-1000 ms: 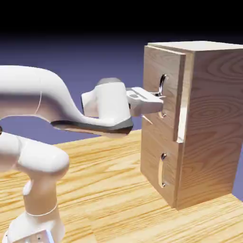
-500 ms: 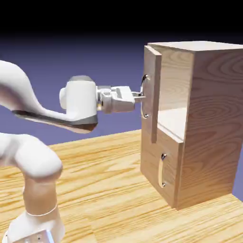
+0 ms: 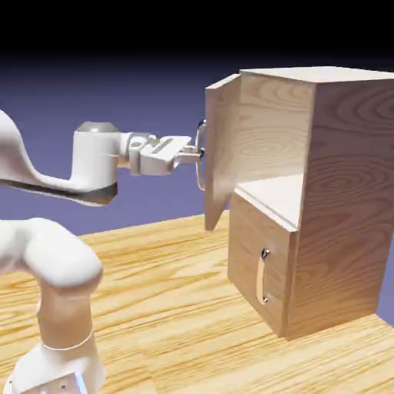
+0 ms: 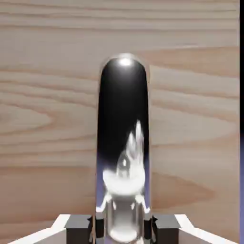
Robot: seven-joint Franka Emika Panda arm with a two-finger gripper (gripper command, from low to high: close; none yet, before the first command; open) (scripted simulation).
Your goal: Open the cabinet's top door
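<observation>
Gripping the top door's handle [image 4: 123, 143] — hand [image 4: 123, 228] clamped on the bar (fingertips [image 4: 162, 228] either side).

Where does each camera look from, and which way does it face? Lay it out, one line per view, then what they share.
Exterior view: stands outside the robot, beside it, looking across at the cabinet, its top door swung open; the white arm and gripper show.
Hand view: sits on the hand, looking along the gripper at the top door's wood face; only the gripper's two fingertips show, at the bottom edge, closed on the handle.
Shared: the top door, its handle and the gripper's fingers.
</observation>
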